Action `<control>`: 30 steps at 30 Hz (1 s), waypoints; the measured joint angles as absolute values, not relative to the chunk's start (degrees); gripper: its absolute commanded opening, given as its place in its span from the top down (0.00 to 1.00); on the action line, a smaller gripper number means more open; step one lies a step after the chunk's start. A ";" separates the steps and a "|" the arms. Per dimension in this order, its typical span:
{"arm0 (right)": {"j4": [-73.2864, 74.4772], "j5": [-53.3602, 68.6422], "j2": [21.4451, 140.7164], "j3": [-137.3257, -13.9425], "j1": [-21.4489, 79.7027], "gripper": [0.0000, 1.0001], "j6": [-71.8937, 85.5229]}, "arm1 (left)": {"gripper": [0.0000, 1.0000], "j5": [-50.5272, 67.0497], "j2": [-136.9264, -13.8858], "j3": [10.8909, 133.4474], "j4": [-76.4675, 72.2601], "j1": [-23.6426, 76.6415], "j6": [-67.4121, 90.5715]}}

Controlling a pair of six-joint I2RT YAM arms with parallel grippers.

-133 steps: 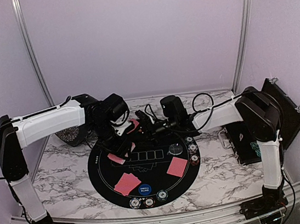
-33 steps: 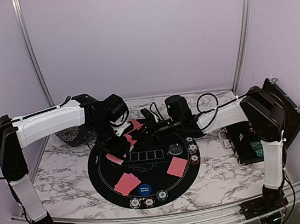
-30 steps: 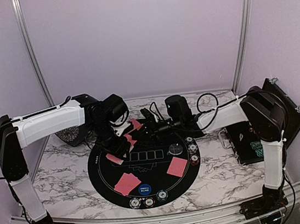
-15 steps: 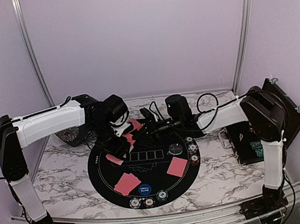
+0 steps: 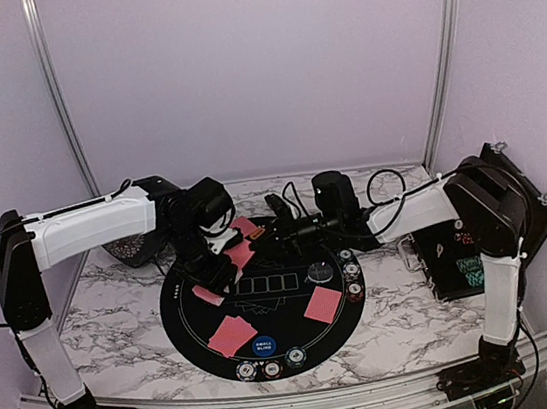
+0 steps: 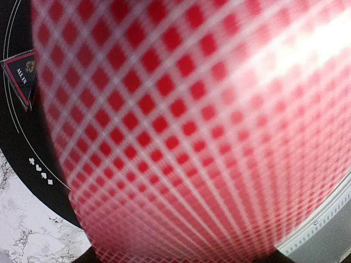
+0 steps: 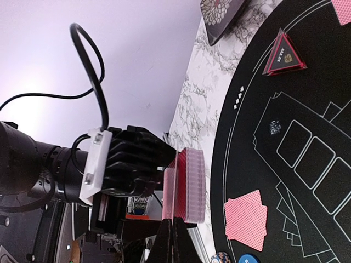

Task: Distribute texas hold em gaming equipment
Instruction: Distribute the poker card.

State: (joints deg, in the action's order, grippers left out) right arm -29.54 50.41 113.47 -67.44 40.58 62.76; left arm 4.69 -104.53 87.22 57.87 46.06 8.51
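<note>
Red deck [image 5: 241, 241]: gripped in left tool [image 5: 227, 253], over mat's [image 5: 281, 324] left side.
Right tool [image 7: 170, 241]: pinched shut, seemingly on top card [image 7: 169, 192].
Deal: under way; next, peel it clear.

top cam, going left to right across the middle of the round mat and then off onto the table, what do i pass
red-backed card → dark-grey round button → column of poker chips → black case
</note>
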 measured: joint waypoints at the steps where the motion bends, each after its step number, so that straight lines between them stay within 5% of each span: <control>1: -29.56 50.43 112.92 -67.09 40.21 1.00 62.81 | 0.43 4.69 -104.53 87.15 57.84 46.06 8.51; 30: -19.70 49.15 99.68 -54.59 33.56 1.00 53.41 | 0.43 4.58 -104.42 85.95 57.23 45.06 8.54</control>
State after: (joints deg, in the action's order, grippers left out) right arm -19.70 49.15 99.68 -54.59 33.56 53.41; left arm 4.58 -104.42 85.95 57.23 45.06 8.54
